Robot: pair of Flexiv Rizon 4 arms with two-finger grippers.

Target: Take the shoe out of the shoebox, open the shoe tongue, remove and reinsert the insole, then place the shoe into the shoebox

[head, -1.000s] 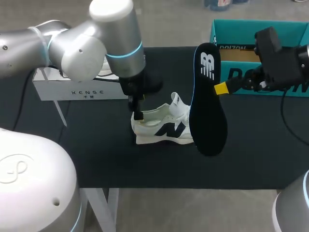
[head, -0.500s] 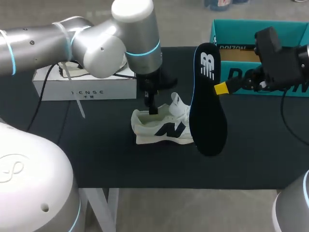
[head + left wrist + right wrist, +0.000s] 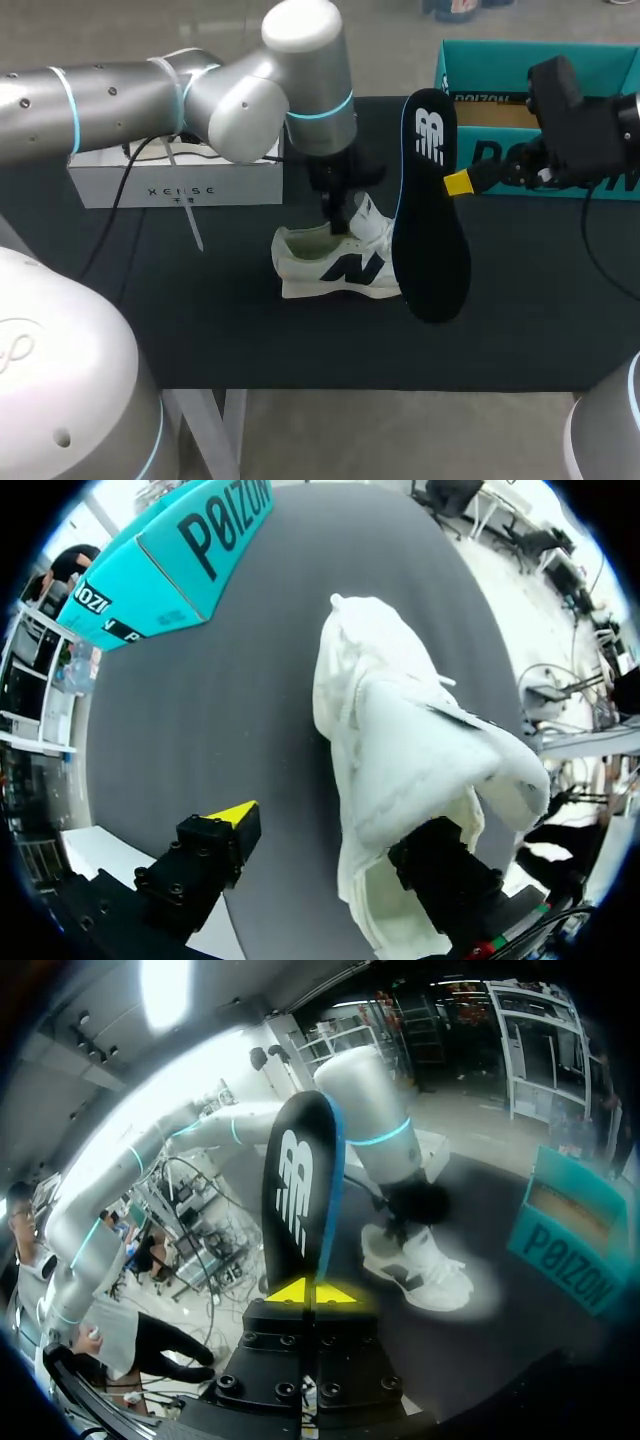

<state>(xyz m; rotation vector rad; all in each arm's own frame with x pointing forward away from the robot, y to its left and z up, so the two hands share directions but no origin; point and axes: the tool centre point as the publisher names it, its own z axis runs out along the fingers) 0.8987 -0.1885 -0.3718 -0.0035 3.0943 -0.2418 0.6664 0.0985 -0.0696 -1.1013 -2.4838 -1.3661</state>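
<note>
Shoe point(image 3: 335, 262), white with a dark logo on its side, stands on its sole on the black table point(image 3: 200, 320), directly beneath the left gripper point(image 3: 340, 222). Those jaws stand apart. In the left wrist view one dark finger is down inside the shoe's opening, while the yellow-tipped finger point(image 3: 235, 815) hangs outside over bare table, clear of the shoe's side, so nothing is clamped.

The right gripper point(image 3: 460, 183) has its yellow tips pinched on one long edge of the black insole point(image 3: 428, 210). The insole hangs upright, running above and below the jaws, with a white logo printed near its upper end.

The open teal shoebox point(image 3: 540, 60) sits behind the right jaws and has bold dark lettering along its side. A white box point(image 3: 175, 180) with small dark print lies beside the left arm
</note>
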